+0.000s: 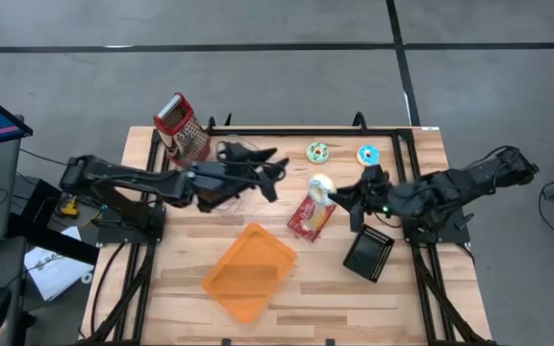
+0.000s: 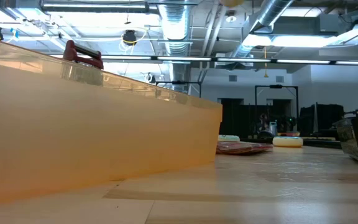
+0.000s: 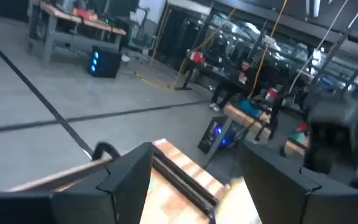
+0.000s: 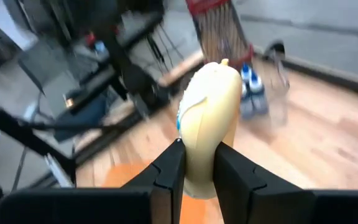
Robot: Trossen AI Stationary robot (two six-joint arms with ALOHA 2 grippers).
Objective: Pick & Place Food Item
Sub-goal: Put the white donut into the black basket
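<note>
1. Right end effector (image 4: 196, 167): clenched on a pale yellow donut, held clear above the tabletop (image 1: 402, 298) near its middle.
2. Same food item (image 1: 321, 188) in high view: just above a red snack packet (image 1: 310, 217), beside the right end effector (image 1: 346, 195).
3. Left end effector (image 3: 194, 177): released, fingers (image 3: 126, 180) spread, nothing between them; positioned over the rear centre of the tabletop (image 1: 275, 176).
4. Orange tray (image 1: 249, 271): flat on the tabletop's front centre, apart from both arms.
5. Red-handled grater (image 1: 182, 127): upright at rear left.
6. Two donuts (image 1: 317, 151), (image 1: 368, 154): at rear edge.
7. Black basket (image 1: 368, 254): front right.
</note>
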